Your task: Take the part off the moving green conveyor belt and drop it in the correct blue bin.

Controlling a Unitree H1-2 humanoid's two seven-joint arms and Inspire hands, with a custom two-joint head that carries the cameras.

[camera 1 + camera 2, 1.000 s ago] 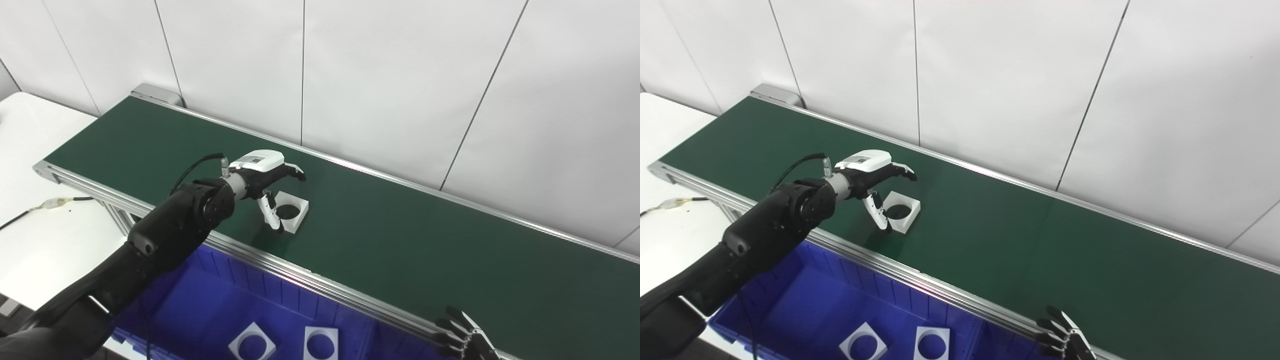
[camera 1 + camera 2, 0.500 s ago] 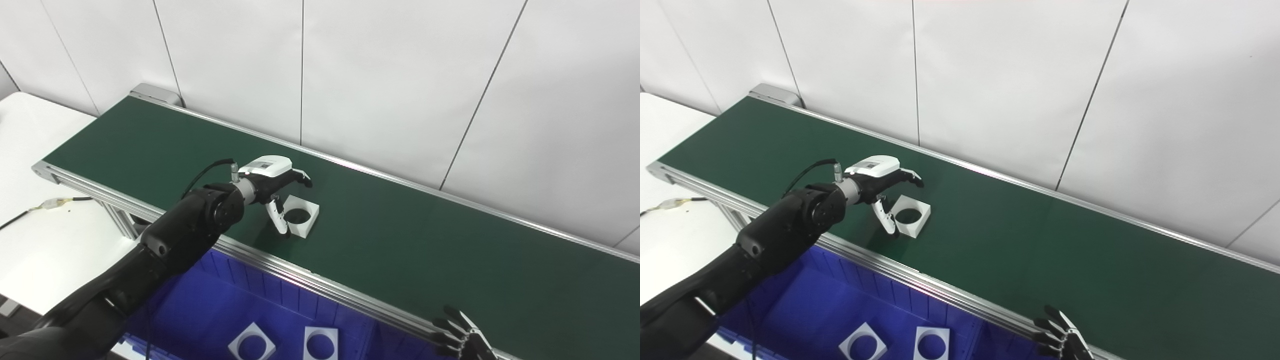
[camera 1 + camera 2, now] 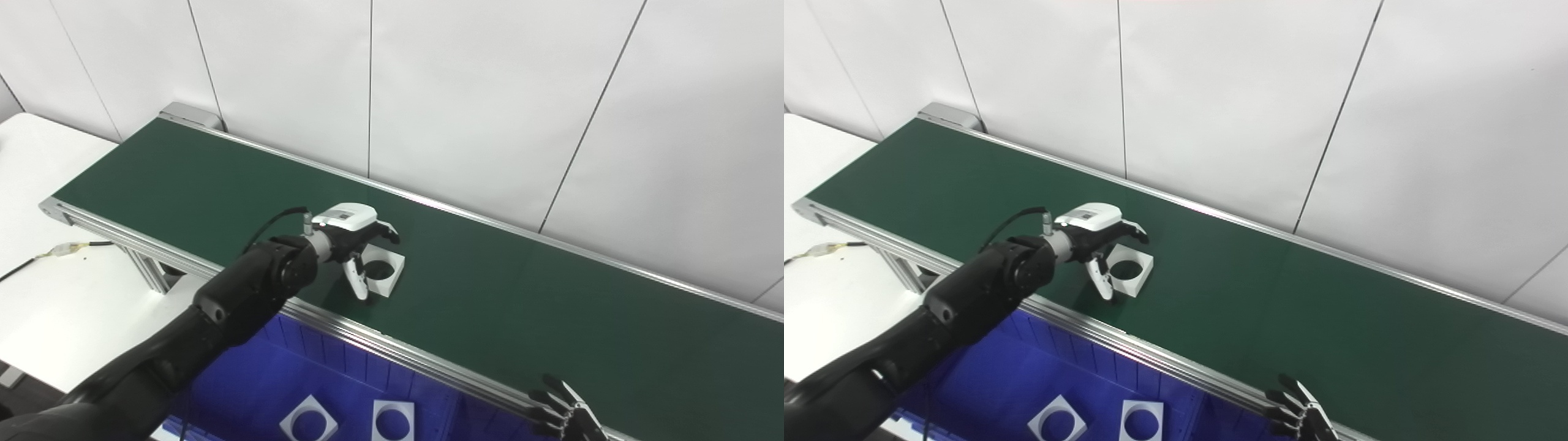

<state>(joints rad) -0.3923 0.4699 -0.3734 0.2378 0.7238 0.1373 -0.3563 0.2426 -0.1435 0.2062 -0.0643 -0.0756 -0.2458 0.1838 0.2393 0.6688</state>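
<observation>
Green conveyor belt (image 3: 520,300), left hand (image 3: 355,236) straddling white part (image 3: 392,271), label unreadable

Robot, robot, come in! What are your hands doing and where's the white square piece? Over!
Left hand open, fingers spread over white part on green belt, not gripped. Right hand open, idle at belt's near rail. Two parts already in blue bin. Nothing blocking.

My left arm reaches up from the lower left, black and bent at the elbow, wrist stretched forward. My left hand (image 3: 355,231) is spread, its white back facing up, dark fingers (image 3: 388,231) extended ahead and the pale thumb (image 3: 357,282) angled downward, apart from them, gripping nothing. My right hand (image 3: 1303,418) shows only at the bottom edge, fingers splayed and pointing up-left, most of its arm out of sight.
</observation>
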